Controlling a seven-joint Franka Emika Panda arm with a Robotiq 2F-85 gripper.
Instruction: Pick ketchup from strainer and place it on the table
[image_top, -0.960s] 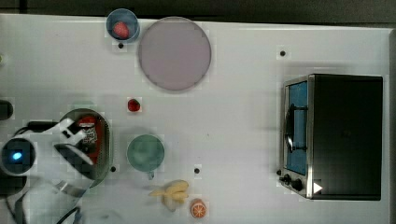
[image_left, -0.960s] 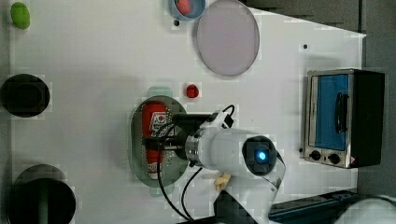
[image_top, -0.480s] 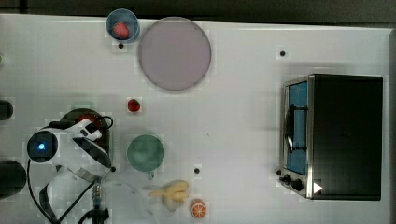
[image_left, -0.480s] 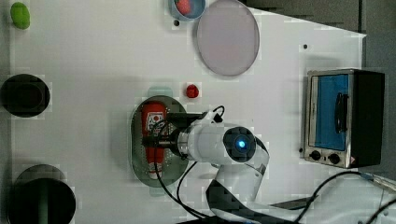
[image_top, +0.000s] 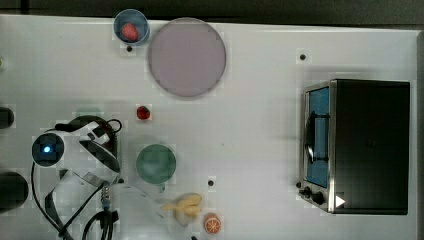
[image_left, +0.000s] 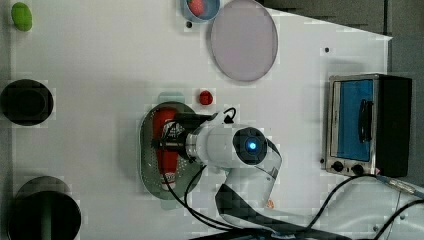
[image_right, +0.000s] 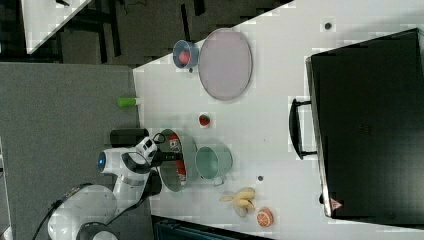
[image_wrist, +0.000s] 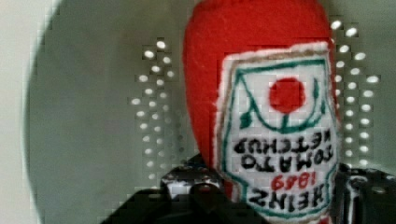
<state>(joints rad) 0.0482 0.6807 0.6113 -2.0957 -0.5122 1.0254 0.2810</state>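
The ketchup (image_left: 163, 122), a red plush bottle with a white-and-dark label, lies lengthwise inside the pale green strainer (image_left: 146, 167) on the white table (image_left: 100, 60). My gripper (image_left: 167, 142) reaches down into the strainer across the bottle's middle. In the wrist view the ketchup (image_wrist: 261, 70) sits between my two dark fingers (image_wrist: 196, 186), which press against both of its sides, with the perforated strainer wall (image_wrist: 93, 116) behind. The right view shows the ketchup (image_right: 181, 172) still resting in the strainer (image_right: 167, 180) under my gripper (image_right: 170, 157).
A round green cup (image_top: 156, 163) stands close beside the strainer. A small strawberry (image_top: 143, 112), a lilac plate (image_top: 186, 56) and a blue bowl (image_top: 131, 27) lie beyond. Bananas (image_top: 185, 205) and an orange (image_top: 212, 223) sit near the edge. A toaster oven (image_top: 360, 145) stands at the top view's right.
The arm has shifted over the strainer and come lower onto the bottle. The fingers have drawn in from wide open against the ketchup's sides.
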